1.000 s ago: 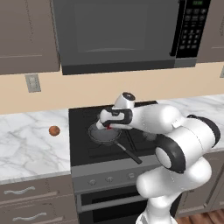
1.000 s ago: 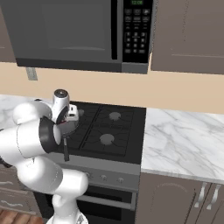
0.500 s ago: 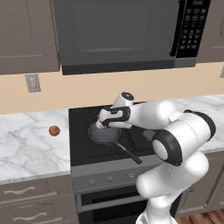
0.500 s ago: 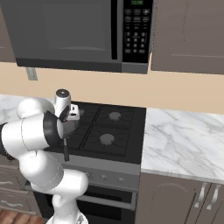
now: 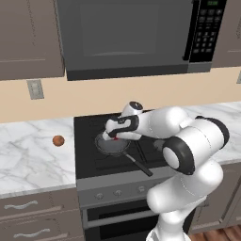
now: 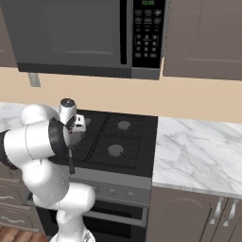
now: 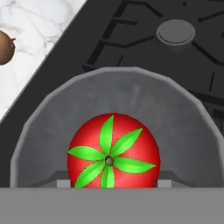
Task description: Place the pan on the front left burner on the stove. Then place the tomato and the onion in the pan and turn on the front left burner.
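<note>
Hand view: tomato (image 7: 110, 158) held in half-open gripper (image 5: 112, 137), right over pan (image 7: 183, 127) on front left burner. Lower a bit, release centred; onion (image 5: 58, 140) waits on counter.

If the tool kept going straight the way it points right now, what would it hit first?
The small bright red tomato with green stem leaves fills the centre of the hand view, so the tool would push it onto the floor of the shallow dark grey frying pan below. The height above the pan is unclear.
</note>
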